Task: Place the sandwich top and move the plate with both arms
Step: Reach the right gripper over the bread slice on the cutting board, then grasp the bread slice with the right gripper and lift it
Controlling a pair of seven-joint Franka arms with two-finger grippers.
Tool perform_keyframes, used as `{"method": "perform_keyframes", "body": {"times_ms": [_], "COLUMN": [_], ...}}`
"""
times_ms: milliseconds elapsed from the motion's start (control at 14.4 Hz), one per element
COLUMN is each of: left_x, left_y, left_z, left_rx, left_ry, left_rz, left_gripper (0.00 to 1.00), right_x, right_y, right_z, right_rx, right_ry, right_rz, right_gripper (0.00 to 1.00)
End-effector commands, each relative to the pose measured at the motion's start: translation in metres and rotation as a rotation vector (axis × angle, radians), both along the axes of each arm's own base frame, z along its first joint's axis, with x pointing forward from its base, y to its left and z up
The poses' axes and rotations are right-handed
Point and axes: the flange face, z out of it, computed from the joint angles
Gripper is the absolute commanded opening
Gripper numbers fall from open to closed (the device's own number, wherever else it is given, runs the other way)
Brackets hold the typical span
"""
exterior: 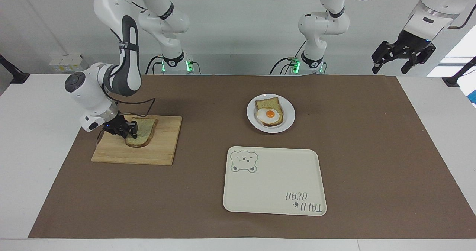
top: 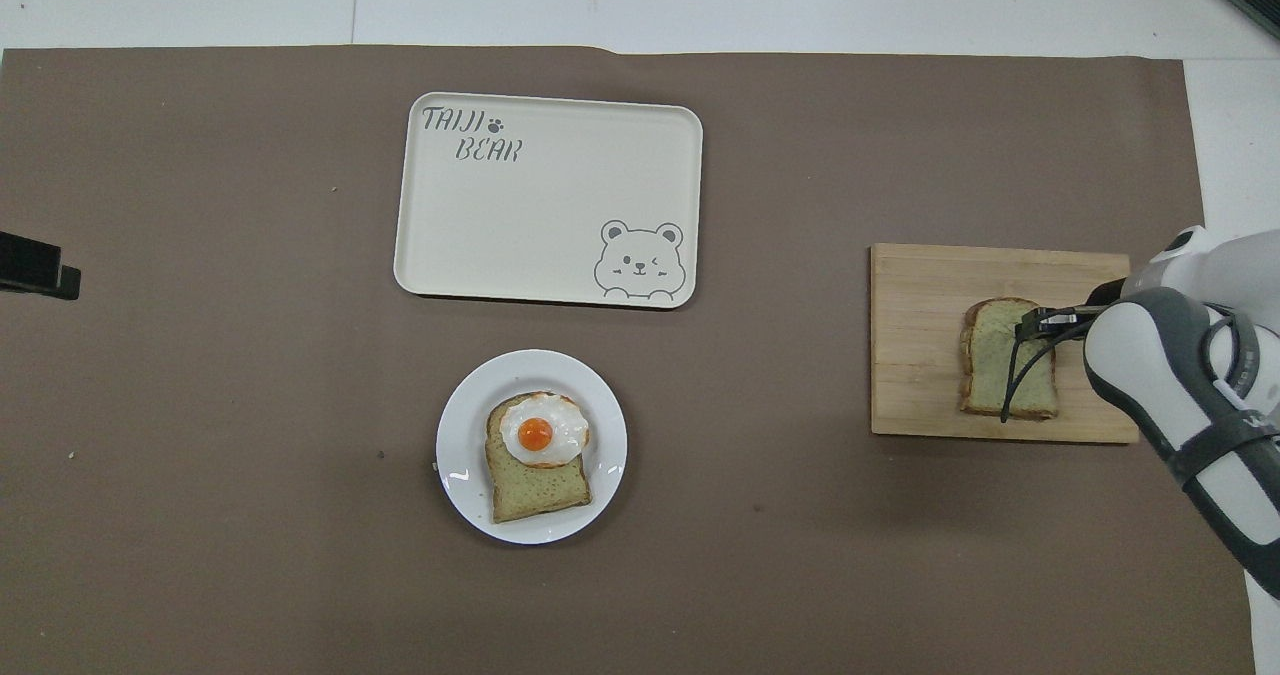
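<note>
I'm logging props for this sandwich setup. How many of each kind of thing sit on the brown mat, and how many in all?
Bread slices: 2, the sandwich top on the cutting board, and the slice with a fried egg on the plate
Fried eggs: 1
Plates: 1, the plate
Cutting boards: 1, the cutting board
Bear trays: 1
Total: 6

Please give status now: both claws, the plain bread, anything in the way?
Right claw shut on bread slice, on cutting board. Left claw open, waiting high. Plate path unobstructed.
</note>
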Motion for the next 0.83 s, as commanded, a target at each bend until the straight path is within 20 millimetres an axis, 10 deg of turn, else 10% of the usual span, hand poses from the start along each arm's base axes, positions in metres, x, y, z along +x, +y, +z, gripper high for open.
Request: {"method": "perform_keyframes", "body": {"times_ms": [0,762], "left_x": [-0.002,-0.002], "left_y": [0.002,0.002], "left_z": [0.005,0.005], "left_rx": [0.003,0.003], "left_ry": [-0.005,-0.005], "left_rz": [0.004,0.004], "left_gripper": [1.0,1.0], "right_x": [0.008,0.045], "right_y": [0.004,0.102], "right_z": [0.0,0.099], "right_rx": [0.019,0.209], "right_ry": [-0.013,0.085], "right_rz": [0.039,0.215], "right_gripper": [0.0,0.0]}}
